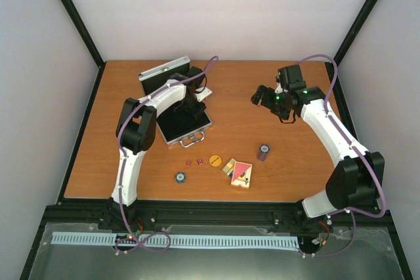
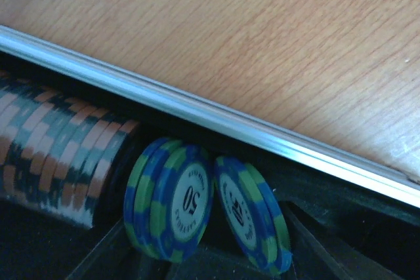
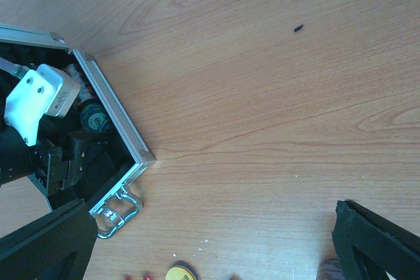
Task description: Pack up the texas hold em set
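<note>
While the silver case (image 1: pixel 182 125) lies open left of the middle of the table (image 1: pixel 295 181), its black slots hold a row of orange-and-dark chips (image 2: pixel 59 155) and a few blue-green chips (image 2: pixel 172 202) on edge just beside them. Loading looks partway done. The left gripper (image 1: pixel 194 100) hangs inside the case, and its jaws are about half open, though I cannot tell whether they are moving. Nearer the arms lie a chip stack (image 1: pixel 264 152), orange button (image 1: pixel 214 160), red dice (image 1: pixel 189 162), a blue chip (image 1: pixel 180 177) and card decks (image 1: pixel 240 174). The right gripper (image 3: pixel 213 214) hovers spread wide and empty; next it likely needs to descend squarely on one piece.
</note>
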`<action>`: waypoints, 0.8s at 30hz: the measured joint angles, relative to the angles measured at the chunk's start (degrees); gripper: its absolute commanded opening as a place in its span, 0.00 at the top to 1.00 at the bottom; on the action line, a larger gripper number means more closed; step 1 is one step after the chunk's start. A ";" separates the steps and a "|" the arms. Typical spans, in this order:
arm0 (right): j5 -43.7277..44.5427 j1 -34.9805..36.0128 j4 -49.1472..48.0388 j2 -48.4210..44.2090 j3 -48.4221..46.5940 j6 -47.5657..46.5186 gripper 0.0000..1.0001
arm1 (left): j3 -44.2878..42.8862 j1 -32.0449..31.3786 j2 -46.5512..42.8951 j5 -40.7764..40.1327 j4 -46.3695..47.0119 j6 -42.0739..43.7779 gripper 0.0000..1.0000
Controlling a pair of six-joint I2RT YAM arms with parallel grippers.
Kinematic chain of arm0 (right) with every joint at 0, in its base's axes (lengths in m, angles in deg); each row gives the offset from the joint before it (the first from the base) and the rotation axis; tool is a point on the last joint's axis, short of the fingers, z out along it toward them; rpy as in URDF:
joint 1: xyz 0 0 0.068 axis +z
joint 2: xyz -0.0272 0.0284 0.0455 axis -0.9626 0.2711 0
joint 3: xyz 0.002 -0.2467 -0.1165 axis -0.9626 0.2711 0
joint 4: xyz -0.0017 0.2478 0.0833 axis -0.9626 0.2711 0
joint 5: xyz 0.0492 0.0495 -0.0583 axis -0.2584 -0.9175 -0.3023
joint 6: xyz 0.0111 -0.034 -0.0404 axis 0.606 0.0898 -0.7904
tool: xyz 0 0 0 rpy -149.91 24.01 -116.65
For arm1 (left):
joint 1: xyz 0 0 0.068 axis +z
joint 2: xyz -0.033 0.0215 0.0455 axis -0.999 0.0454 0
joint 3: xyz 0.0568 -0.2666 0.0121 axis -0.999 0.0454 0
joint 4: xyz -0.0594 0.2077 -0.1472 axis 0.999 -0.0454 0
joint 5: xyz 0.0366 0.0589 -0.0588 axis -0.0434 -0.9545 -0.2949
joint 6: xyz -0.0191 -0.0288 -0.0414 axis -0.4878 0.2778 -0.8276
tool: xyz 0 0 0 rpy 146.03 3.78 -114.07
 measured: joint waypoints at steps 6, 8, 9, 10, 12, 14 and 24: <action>0.00 0.00 0.00 -0.04 0.17 0.00 0.00 | 0.76 0.02 -1.20 -1.88 -0.11 -0.07 0.42; 0.00 0.00 -0.02 -0.11 0.26 0.00 0.00 | 0.79 0.02 -1.29 -2.27 -0.09 -0.09 0.42; 0.00 0.00 0.04 -0.15 0.31 0.00 0.00 | 0.81 0.02 -1.31 -2.49 -0.07 -0.09 0.42; 0.00 0.00 0.02 -0.22 0.37 0.00 0.00 | 0.81 0.02 -1.31 -2.67 -0.07 -0.09 0.42; 0.00 0.00 0.02 -0.35 0.59 0.00 0.00 | 0.81 0.02 -1.31 -3.02 -0.04 -0.11 0.41; 0.00 0.00 0.04 -0.37 0.76 -0.02 0.00 | 0.81 0.02 -1.31 -3.45 -0.07 -0.11 0.41; 0.00 0.00 0.17 -0.61 1.25 -0.04 0.00 | 0.81 0.11 -2.82 -6.67 0.46 -0.13 0.41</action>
